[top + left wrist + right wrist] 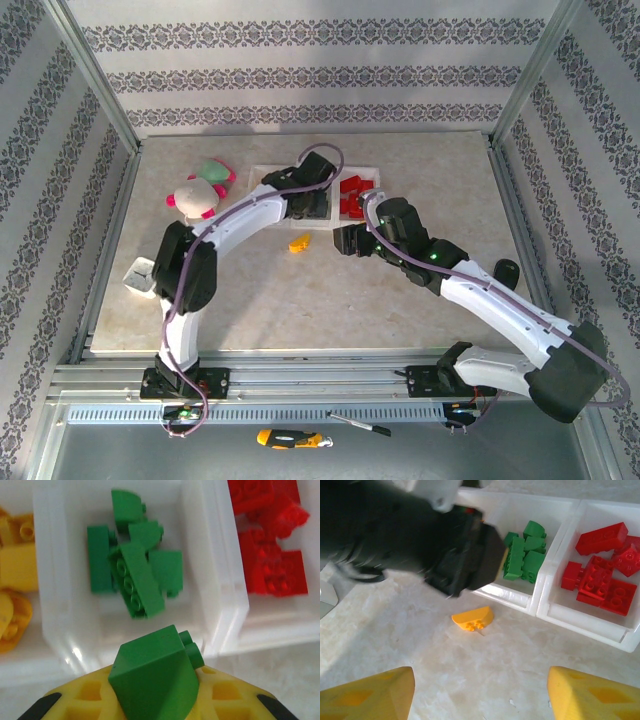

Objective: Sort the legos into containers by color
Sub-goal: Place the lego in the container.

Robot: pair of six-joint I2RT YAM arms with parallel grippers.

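Left claw (156, 702) grips a green sloped plastic brick (150, 672) by a translucent white bin (52, 605); right claw (480, 695) open above an orange curved brick (473, 618).

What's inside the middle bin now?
Green legos, about five, piled together in the middle bin. Whatever lies under the pile is covered. The left gripper holds one more green brick.

Bright, even light, soft shadows, glare on containers (75, 652), wrist views slightly blurred
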